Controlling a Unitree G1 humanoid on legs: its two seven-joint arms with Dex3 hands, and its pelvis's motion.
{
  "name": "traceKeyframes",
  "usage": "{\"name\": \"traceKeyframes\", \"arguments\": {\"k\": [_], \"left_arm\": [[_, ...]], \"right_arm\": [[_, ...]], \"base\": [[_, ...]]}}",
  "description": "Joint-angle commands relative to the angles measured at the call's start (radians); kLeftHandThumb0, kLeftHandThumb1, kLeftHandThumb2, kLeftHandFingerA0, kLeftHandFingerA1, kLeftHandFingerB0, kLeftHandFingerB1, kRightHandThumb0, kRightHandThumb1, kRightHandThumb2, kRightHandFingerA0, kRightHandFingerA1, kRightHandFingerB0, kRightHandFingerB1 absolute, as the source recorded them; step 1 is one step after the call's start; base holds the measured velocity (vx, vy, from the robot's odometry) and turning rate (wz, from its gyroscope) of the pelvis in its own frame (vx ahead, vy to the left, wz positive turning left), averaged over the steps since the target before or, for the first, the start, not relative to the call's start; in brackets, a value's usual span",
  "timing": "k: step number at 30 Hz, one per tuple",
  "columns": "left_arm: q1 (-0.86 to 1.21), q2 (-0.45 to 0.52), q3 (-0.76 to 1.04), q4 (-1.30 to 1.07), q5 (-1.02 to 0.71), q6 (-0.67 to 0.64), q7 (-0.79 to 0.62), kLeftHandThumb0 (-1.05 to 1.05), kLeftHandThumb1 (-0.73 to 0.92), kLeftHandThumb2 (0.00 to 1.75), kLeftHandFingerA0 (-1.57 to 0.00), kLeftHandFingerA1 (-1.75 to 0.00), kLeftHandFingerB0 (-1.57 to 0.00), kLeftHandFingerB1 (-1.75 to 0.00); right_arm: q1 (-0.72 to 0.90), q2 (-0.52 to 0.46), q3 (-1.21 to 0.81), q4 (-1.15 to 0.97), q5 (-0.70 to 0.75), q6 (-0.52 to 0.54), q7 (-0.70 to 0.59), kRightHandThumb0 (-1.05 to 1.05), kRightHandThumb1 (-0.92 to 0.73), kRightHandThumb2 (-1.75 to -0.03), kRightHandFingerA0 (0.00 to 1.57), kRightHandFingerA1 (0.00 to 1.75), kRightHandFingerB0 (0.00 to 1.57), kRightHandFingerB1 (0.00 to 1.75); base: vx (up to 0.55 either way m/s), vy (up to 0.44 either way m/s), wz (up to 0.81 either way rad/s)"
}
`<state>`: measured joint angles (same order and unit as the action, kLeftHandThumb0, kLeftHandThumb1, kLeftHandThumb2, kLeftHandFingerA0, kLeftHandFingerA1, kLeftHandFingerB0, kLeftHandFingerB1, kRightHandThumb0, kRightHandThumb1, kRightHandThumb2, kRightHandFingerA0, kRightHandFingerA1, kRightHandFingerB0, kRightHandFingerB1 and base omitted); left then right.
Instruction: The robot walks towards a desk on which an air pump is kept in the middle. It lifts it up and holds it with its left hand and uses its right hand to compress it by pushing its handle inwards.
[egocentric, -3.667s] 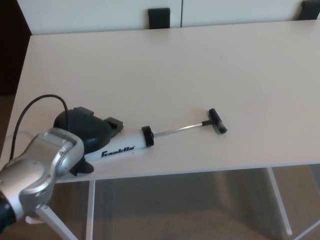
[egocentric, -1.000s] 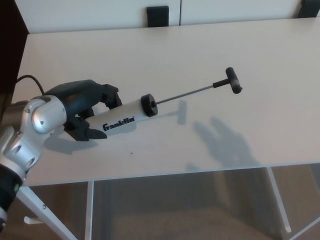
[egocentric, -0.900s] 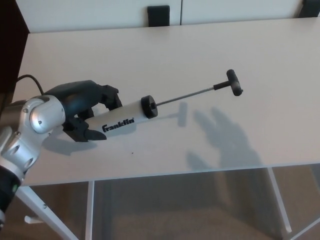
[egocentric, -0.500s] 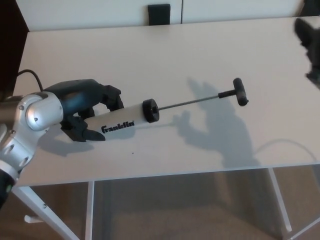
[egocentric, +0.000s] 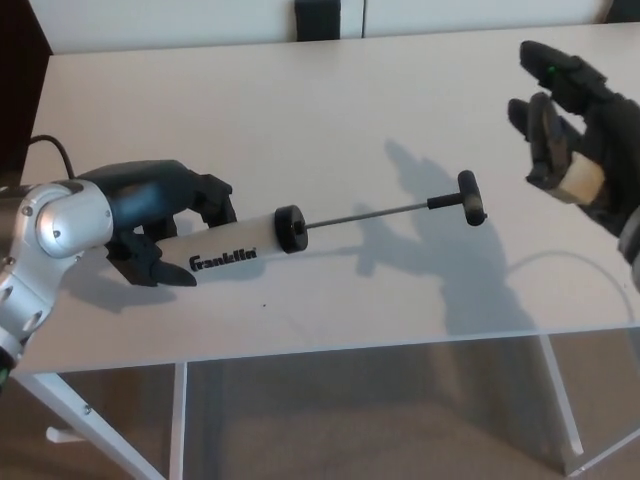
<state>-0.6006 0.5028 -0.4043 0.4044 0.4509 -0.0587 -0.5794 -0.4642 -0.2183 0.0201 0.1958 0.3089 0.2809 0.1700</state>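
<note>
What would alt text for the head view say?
The robot's left hand holds a white air pump above a pale desk, rod extended to the black handle. Its open right hand hovers right of the handle, not touching.

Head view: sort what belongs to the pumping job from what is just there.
Job:
- air pump, held in the left hand
- pump handle, rod extended
- right hand, open, apart from the handle

Just there:
- desk
- white panels behind it
</note>
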Motion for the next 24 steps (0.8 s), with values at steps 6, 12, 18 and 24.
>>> {"name": "traceKeyframes", "arguments": {"k": [6,12,18,24], "left_arm": [[0.022,-0.003,0.002,-0.014,-0.001,0.012,-0.024,-0.09,0.84,0.64,-0.89,-1.04,-0.69,-1.08],[0.024,0.001,-0.003,-0.008,0.007,-0.002,-0.026,-0.10,0.82,0.62,-0.91,-0.96,-0.70,-1.07],[0.028,0.000,-0.001,-0.009,0.005,-0.013,-0.021,-0.13,0.85,0.62,-0.93,-0.92,-0.70,-1.02],[0.030,-0.005,-0.001,-0.018,0.004,-0.011,-0.023,-0.10,0.82,0.64,-0.87,-1.00,-0.68,-1.05]], "right_arm": [[0.007,0.074,-0.025,0.042,-0.008,0.005,0.013,-0.84,-0.74,-1.09,0.00,0.24,0.17,0.25],[0.020,0.097,-0.037,0.051,-0.012,-0.010,0.025,-0.87,-0.76,-1.09,0.07,0.27,0.10,0.24],[0.018,0.111,-0.047,0.043,-0.007,-0.001,0.041,-0.85,-0.75,-1.08,0.06,0.28,0.10,0.25],[0.014,0.124,-0.033,0.068,-0.034,-0.016,0.037,-0.85,-0.76,-1.09,0.00,0.28,0.13,0.25]], "base": [[0.00,0.000,0.00],[0.00,0.000,0.00],[0.00,0.000,0.00],[0.00,0.000,0.00]]}}
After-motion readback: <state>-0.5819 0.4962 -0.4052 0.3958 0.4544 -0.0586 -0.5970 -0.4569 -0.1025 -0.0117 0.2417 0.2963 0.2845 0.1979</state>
